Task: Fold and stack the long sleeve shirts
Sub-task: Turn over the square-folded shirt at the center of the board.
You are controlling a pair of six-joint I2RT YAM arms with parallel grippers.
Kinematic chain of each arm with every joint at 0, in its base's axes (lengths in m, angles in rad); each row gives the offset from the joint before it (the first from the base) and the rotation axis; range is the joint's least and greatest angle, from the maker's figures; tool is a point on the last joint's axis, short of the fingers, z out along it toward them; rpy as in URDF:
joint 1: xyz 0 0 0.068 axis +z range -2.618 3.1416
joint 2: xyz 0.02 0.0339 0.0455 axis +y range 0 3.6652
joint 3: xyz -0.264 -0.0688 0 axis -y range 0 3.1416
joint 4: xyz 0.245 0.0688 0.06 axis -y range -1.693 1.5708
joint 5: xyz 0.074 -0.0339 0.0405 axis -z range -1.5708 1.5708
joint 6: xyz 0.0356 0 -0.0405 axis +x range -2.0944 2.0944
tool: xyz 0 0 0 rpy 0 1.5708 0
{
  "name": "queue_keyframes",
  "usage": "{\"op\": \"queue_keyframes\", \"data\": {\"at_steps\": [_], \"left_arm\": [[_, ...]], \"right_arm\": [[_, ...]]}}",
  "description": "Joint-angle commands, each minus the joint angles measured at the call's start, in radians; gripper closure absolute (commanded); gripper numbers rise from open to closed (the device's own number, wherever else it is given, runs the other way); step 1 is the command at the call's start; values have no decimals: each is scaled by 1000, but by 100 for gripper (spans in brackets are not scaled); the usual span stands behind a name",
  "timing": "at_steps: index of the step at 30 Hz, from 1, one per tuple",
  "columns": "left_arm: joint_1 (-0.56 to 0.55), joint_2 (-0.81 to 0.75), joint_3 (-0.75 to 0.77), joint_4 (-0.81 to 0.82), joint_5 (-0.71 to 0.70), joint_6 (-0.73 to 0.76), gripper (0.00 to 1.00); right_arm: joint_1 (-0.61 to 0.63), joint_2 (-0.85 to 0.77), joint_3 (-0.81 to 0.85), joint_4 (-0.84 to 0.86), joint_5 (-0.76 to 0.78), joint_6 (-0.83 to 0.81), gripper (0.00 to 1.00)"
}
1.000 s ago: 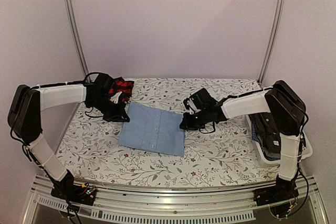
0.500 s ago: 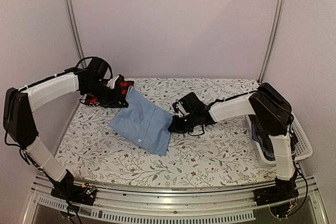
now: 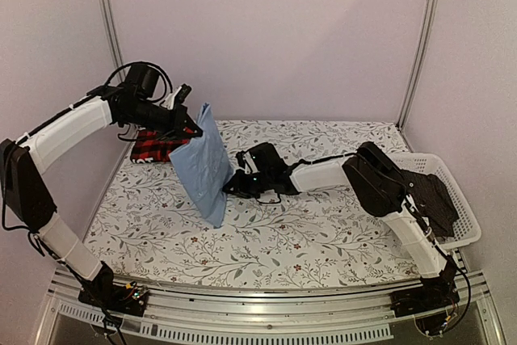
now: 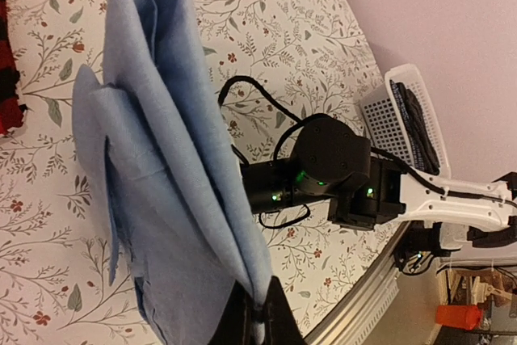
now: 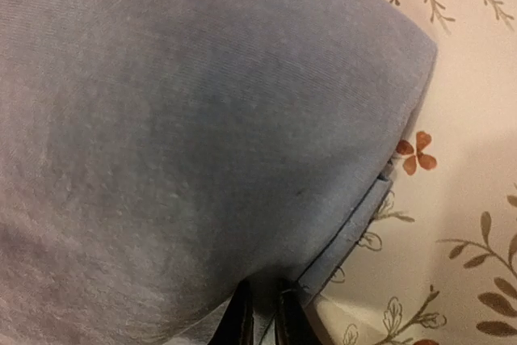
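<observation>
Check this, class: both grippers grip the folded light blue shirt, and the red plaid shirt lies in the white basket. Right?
No. The red plaid shirt lies on the table at the far left, not in the white basket, as the top external view shows. The left gripper and right gripper do grip the light blue shirt.

White-sleeved black arms point(image 3: 69, 123), looping cables point(image 4: 241, 79)
</observation>
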Motion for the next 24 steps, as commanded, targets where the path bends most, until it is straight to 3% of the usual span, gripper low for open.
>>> {"op": "queue_keyframes", "data": {"at_steps": [1,15,22,24], "left_arm": [[10,21,40,47,37,-8,100],[34,50,58,10,-6,41,100],[48,94,67,-16,-28,72,100],[48,105,74,-20,-41,78,100]], "right_arm": [[6,87,69,31,-43,63,89],[-23,-33,81,-107,-79,-78,78],[-62,-92,113,-296,-80,-199,79],[-69,-108,113,-333,-77,-228,83]]}}
